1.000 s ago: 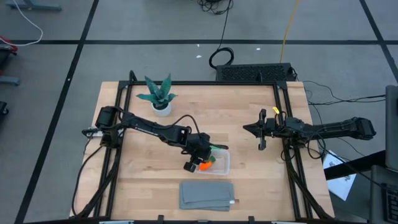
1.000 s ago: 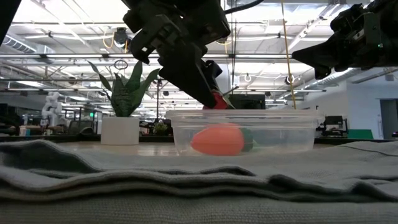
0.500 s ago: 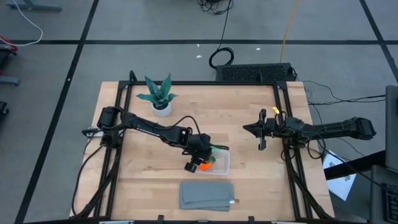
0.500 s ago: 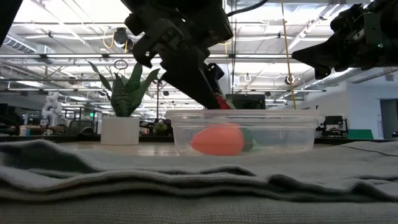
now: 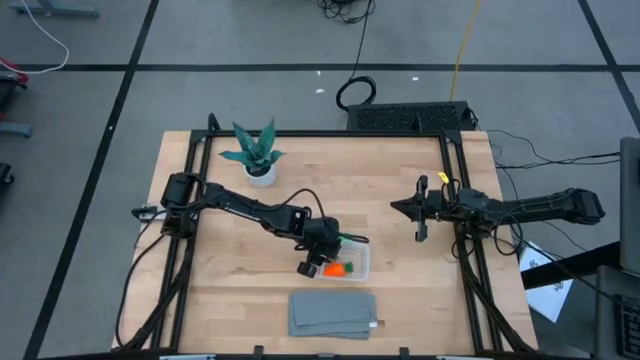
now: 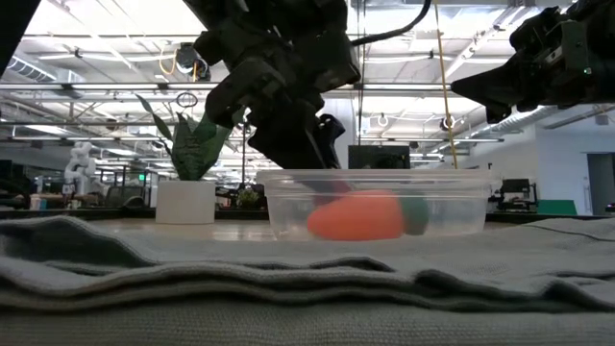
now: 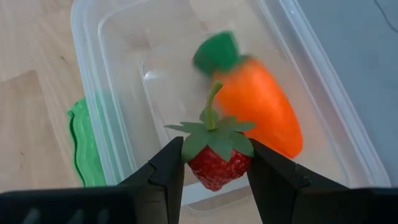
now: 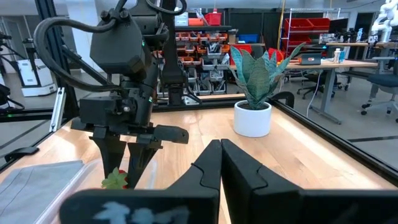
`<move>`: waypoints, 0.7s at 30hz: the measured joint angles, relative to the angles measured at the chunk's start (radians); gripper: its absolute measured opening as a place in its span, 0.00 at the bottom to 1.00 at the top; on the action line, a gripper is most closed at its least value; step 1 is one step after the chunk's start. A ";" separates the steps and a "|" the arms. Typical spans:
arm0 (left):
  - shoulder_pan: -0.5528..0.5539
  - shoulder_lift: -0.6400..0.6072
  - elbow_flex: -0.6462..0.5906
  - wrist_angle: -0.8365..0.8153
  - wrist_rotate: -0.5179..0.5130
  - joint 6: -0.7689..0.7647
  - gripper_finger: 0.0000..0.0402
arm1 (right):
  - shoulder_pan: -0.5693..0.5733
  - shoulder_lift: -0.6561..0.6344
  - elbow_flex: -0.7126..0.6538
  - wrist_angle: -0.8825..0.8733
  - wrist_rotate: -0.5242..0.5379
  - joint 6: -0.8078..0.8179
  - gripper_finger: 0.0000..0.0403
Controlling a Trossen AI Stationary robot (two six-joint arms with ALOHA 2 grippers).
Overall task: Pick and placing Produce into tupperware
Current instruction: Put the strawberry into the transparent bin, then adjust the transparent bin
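Note:
The clear tupperware (image 5: 360, 264) stands on the table's near middle. Inside it lies the orange carrot (image 7: 261, 109) with its green tip, also seen through the tub's wall (image 6: 356, 216). The green pod (image 7: 84, 146) lies on the wood outside the tub, against its wall. My left gripper (image 7: 214, 171) reaches down into the tub (image 6: 332, 175), shut on the red berry (image 7: 214, 163). My right gripper (image 5: 396, 207) hangs shut above the table's right part, away from the tub. My left gripper pinches the red berry by its two sides (image 7: 194, 167) between the two fingers, coming from above and slanting down into the tub. The berry's green leaves and stem (image 7: 211, 121) stick out past the fingers. Whether the berry touches the tub's floor or the carrot, I cannot tell.
A teal-leaved plant in a white pot (image 5: 257, 155) stands at the far left of the table. A flat grey folded cloth (image 5: 332, 313) lies at the near edge, just before the tub. Bare wood lies between the tub and my right gripper.
My left gripper has sunk with the berry from above the tub's rim down into the tub. The carrot has slid a little along the tub's floor, away from the gripper.

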 joint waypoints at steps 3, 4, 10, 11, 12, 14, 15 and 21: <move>0.001 0.000 0.000 0.001 -0.002 0.000 0.36 | 0.000 0.000 0.000 0.000 0.000 0.000 0.00; 0.001 0.000 0.000 0.002 -0.002 -0.001 0.36 | 0.000 0.000 0.000 0.000 0.000 0.000 0.00; 0.002 0.000 0.000 0.000 0.004 -0.018 0.43 | 0.000 0.000 0.000 0.000 0.000 0.000 0.00; 0.002 0.000 0.000 -0.001 0.005 -0.018 0.45 | 0.000 0.000 0.000 0.000 0.000 0.000 0.00; 0.002 0.000 0.000 -0.001 0.005 -0.018 0.47 | 0.000 0.000 0.000 0.000 0.000 0.000 0.00; 0.002 0.000 0.000 -0.001 0.005 -0.018 0.51 | 0.000 0.000 0.000 0.000 0.000 0.007 0.00; 0.002 0.000 0.000 -0.001 0.005 -0.018 0.53 | 0.000 0.000 0.000 0.000 0.000 0.007 0.00; 0.002 0.000 0.000 -0.002 0.006 -0.002 0.57 | 0.000 0.000 0.000 0.000 0.000 0.007 0.00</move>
